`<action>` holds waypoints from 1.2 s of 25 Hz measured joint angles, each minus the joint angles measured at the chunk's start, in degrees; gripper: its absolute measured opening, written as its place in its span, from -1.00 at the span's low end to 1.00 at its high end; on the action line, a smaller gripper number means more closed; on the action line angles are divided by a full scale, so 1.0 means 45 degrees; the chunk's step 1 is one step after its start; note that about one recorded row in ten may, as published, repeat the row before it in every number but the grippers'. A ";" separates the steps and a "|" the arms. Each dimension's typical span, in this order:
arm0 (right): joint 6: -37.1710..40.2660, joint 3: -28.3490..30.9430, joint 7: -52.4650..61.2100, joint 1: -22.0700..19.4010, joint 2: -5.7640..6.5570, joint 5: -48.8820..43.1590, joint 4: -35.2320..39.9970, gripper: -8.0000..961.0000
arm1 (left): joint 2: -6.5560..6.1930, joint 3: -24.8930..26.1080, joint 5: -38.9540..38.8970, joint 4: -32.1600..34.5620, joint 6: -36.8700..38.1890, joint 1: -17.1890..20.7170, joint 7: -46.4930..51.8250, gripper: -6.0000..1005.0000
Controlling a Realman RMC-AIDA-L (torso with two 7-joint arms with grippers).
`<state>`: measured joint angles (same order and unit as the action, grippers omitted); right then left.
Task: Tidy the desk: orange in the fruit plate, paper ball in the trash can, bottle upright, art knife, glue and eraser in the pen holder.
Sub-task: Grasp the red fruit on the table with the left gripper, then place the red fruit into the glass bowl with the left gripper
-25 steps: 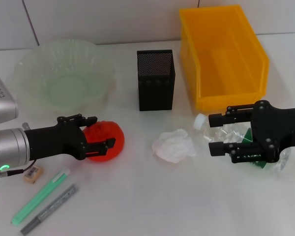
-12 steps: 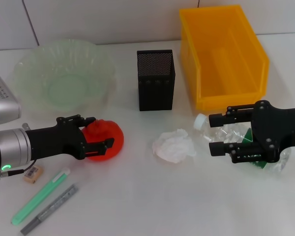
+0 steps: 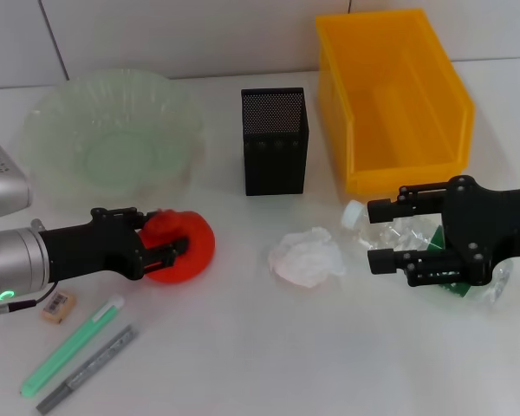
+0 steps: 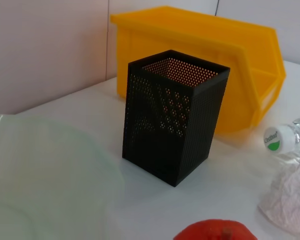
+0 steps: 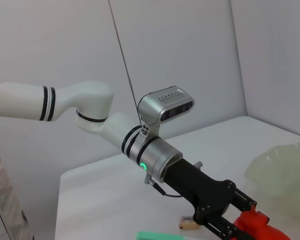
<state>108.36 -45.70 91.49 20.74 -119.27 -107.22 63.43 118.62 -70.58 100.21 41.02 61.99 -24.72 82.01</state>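
From the head camera, the left hand (image 3: 160,245) lies low over the white surface (image 3: 243,347), its black fingers (image 3: 120,212) closing around the orange (image 3: 180,246), which sits in front of the pale green fruit plate (image 3: 113,130) and outside it. Near the left arm's wrist lies the eraser (image 3: 57,305); just in front of it are a green glue stick (image 3: 69,344) and a grey art knife (image 3: 87,367), side by side at a slant. The black mesh pen holder (image 3: 274,140) stands between the plate and the yellow trash can (image 3: 392,100). The paper ball (image 3: 306,256) rests on the surface in front of the pen holder. The right hand (image 3: 383,234) is above the clear bottle (image 3: 390,236), which lies on its side with its white cap towards the paper ball; the fingers are apart, well clear of the bottle.

The left wrist camera shows the pen holder upright, the trash can behind it, the plate's rim, the top of the orange, the bottle's cap and an edge of the paper ball.

The right wrist camera looks across at the left arm, its fingers closing around the orange, with the eraser and the end of the glue stick below it.
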 joint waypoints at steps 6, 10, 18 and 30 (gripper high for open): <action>0.0000 -0.0008 0.0000 0.0018 0.0000 -0.0001 -0.0033 0.36 | 0.0002 -0.0285 0.0028 0.0009 -0.0037 0.0042 0.0017 -0.05; 0.0000 -0.0021 0.0000 0.0019 0.0000 -0.0001 -0.0034 0.36 | 0.0006 -0.0338 0.0030 0.0026 -0.0038 0.0046 0.0015 -0.28; -0.0079 0.0035 -0.0001 -0.0037 0.0000 -0.0001 0.0029 0.35 | 0.0023 -0.0351 -0.0060 0.0170 0.0341 0.0102 -0.0036 -0.51; -0.0115 0.0286 -0.0001 -0.0024 0.0006 0.0000 0.0062 0.35 | -0.0007 -0.0328 -0.0871 0.2564 0.2184 0.1156 0.0221 -0.61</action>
<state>107.84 -44.42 91.49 20.63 -119.24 -107.22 63.71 118.59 -72.05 96.29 52.55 71.82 -19.52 83.00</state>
